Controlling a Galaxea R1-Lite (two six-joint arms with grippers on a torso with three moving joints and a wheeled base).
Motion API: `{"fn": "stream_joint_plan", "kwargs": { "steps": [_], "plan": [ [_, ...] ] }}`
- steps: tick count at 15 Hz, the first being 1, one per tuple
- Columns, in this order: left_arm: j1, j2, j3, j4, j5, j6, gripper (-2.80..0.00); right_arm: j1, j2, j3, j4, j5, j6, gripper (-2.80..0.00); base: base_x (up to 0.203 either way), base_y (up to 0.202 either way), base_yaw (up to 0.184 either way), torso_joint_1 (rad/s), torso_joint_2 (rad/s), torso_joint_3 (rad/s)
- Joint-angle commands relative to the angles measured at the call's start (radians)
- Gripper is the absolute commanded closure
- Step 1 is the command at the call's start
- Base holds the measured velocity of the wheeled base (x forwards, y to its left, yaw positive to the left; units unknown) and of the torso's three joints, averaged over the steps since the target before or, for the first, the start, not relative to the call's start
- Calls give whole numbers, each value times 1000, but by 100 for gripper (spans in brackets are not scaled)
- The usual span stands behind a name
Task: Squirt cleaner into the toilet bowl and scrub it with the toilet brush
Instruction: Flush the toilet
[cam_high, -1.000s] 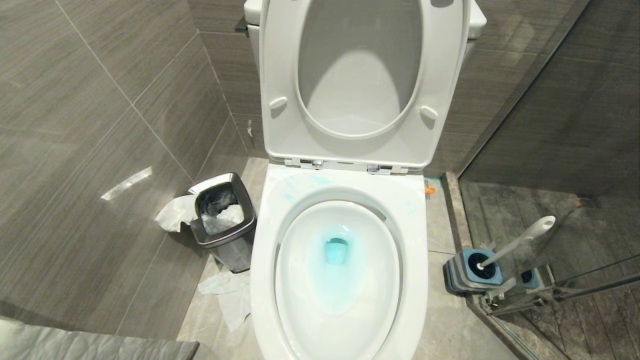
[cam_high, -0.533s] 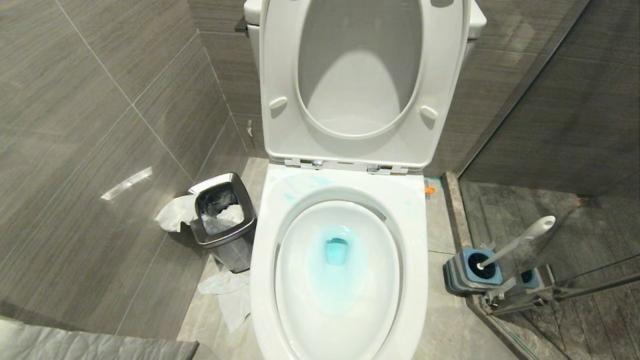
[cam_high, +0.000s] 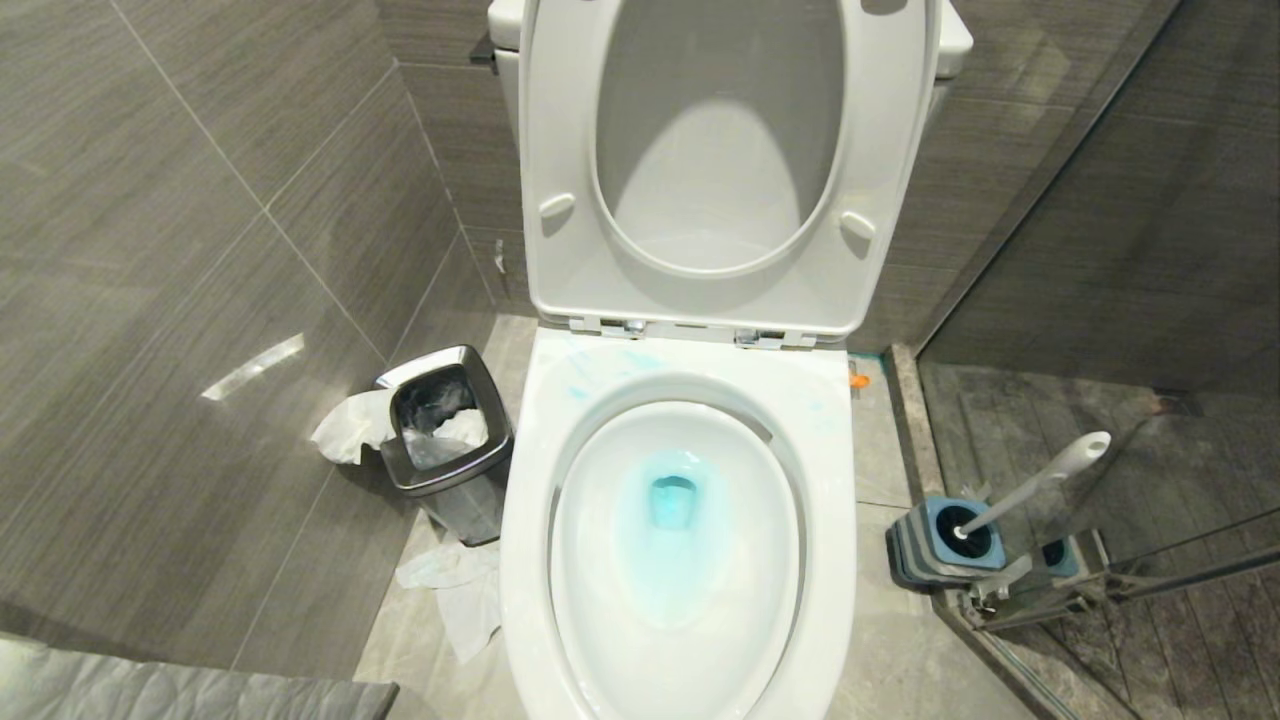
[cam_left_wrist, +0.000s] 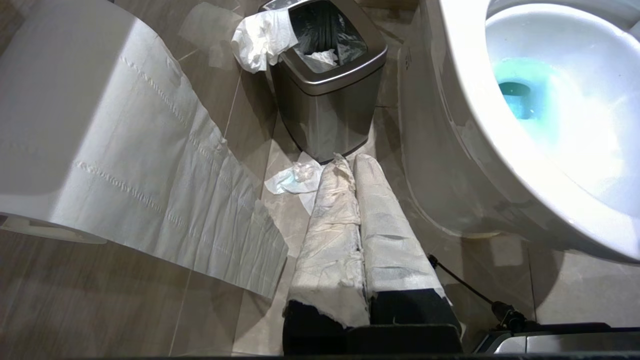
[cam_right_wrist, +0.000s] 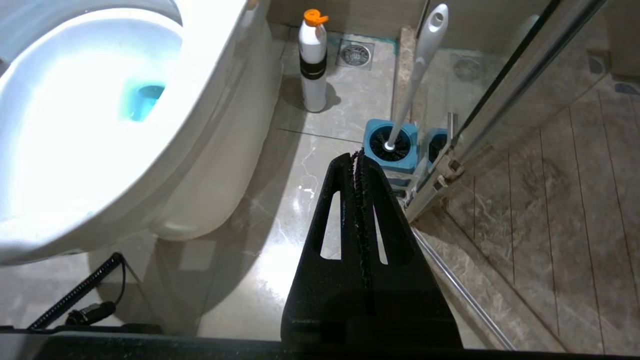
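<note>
The white toilet bowl (cam_high: 830, 520) stands with seat and lid raised. A turquoise pool of cleaner (cam_high: 672, 530) lies in its basin, and faint blue smears mark the back rim. The toilet brush (cam_high: 1040, 480) leans in its blue-and-grey holder (cam_high: 940, 545) on the floor to the right. Neither arm shows in the head view. My right gripper (cam_right_wrist: 357, 156) is shut and empty, low above the floor, pointing at the holder (cam_right_wrist: 390, 147) and the brush handle (cam_right_wrist: 419, 65). My left gripper (cam_left_wrist: 350, 159), its fingers wrapped in white, is shut and empty beside the bowl's left side (cam_left_wrist: 450, 125).
A white bottle with an orange cap (cam_right_wrist: 313, 60) stands behind the bowl's right side. A steel waste bin (cam_high: 445, 440) with tissue sits to the left, and crumpled paper (cam_high: 460, 590) lies on the floor. A glass shower door (cam_high: 1100, 580) borders the right. Toilet paper (cam_left_wrist: 150, 175) hangs near my left gripper.
</note>
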Motion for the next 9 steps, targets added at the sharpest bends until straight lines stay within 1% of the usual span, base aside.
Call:
{"fn": "stream_joint_plan", "kwargs": {
  "steps": [1,9],
  "plan": [
    [0,2,-1,1,0,0,0,0,3,0,-1,-2,4,0,0,0,0,0,0,0],
    [0,2,-5,15,0,5,0,0,3,-1,-1,-2,6,0,0,0,0,0,0,0]
  ]
}}
